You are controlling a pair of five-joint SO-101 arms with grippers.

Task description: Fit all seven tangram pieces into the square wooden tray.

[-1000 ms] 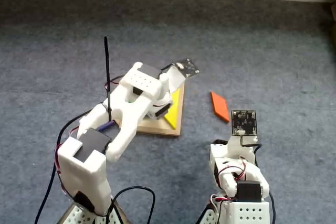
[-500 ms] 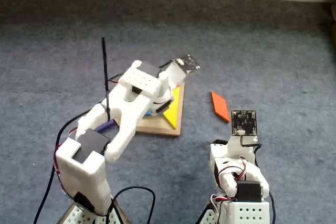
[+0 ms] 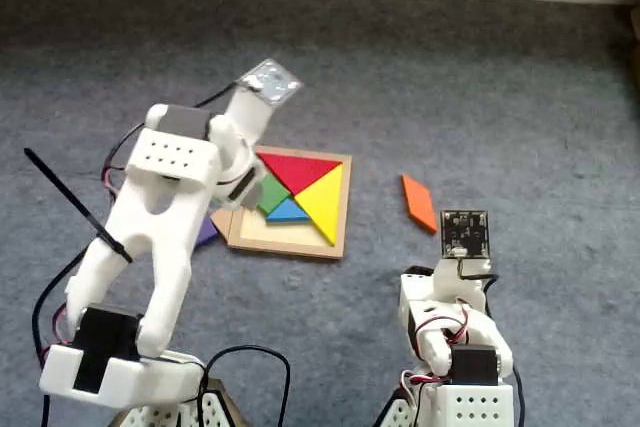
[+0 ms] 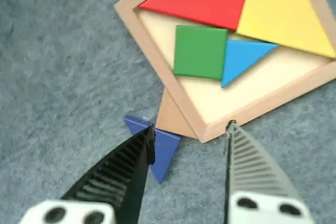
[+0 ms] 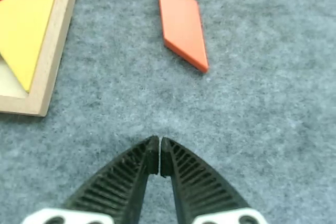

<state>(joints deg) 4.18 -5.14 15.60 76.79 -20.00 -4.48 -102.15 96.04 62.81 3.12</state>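
Note:
The square wooden tray (image 3: 338, 237) lies mid-table and holds a red triangle (image 3: 300, 169), a yellow triangle (image 3: 325, 205), a green square (image 3: 272, 192) and a light blue triangle (image 3: 288, 211). In the left wrist view my left gripper (image 4: 190, 128) stands open above the tray's corner (image 4: 210, 129). A tan triangle (image 4: 170, 120) and a dark blue triangle (image 4: 163, 150) lie on the carpet just outside that corner. An orange parallelogram (image 3: 419, 202) lies on the carpet right of the tray. My right gripper (image 5: 159, 149) is shut and empty, short of the orange parallelogram (image 5: 182, 22).
Grey carpet covers the whole table. The left arm (image 3: 160, 217) stretches along the tray's left side, with a black cable (image 3: 75, 207) sticking out from it. The right arm (image 3: 450, 332) is folded back near the front edge.
The left arm has swung left off the tray, uncovering the red, green and light blue pieces. The right arm has stayed still.

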